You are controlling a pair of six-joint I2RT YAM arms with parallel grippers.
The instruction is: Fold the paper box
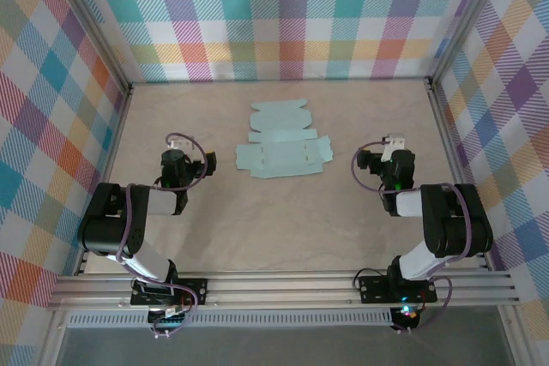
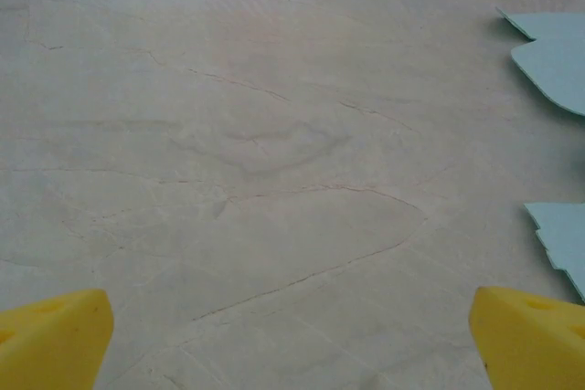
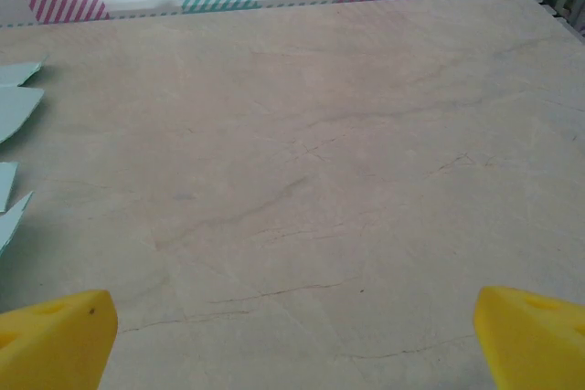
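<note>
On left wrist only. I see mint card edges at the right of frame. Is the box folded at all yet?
Observer: No. The paper box lies as a flat die-cut sheet with its flaps spread on the table.
Operator: Where is it relative to the arms?
Observer: Mid-table between them, roughly level with the left gripper and touching neither gripper.
Operator: Right side?
Observer: The right gripper is open and holds nothing. The sheet's flap tips show at the left edge of its wrist view.
</note>
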